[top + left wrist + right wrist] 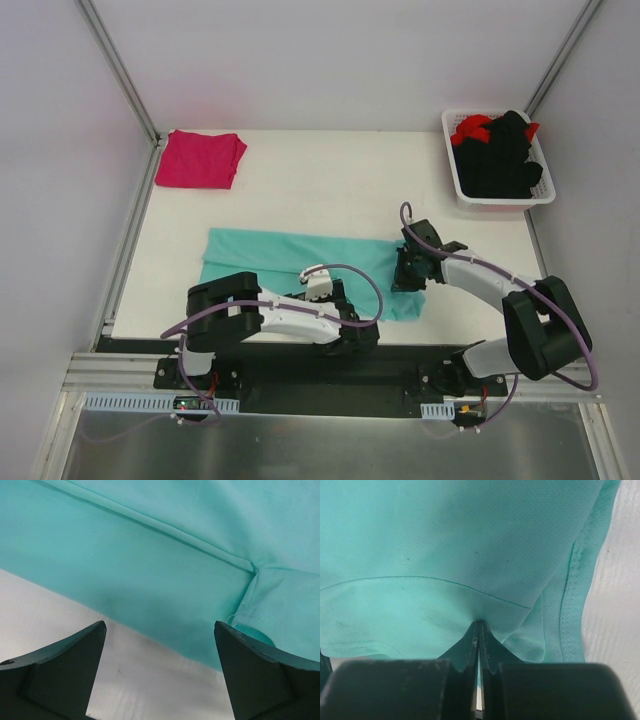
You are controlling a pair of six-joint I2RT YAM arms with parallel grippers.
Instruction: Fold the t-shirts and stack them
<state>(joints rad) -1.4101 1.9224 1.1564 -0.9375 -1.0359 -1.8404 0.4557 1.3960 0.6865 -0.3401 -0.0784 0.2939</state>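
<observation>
- Teal t-shirt (300, 262) lies spread out lengthwise on the near part of the white surface (320, 190).
- Right jaws are clenched on a pinch of the teal cloth at the shirt's right end.
- Left jaws stand released and wide over the shirt's near edge, grasping nothing.
- Pink t-shirt (200, 160) sits folded at the far left corner.
- Black and red garments (500, 160) are heaped in the white basket (500, 203) at the far right.

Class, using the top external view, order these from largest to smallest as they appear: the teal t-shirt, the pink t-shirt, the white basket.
1. teal t-shirt, spread out
2. white basket
3. pink t-shirt, folded small
</observation>
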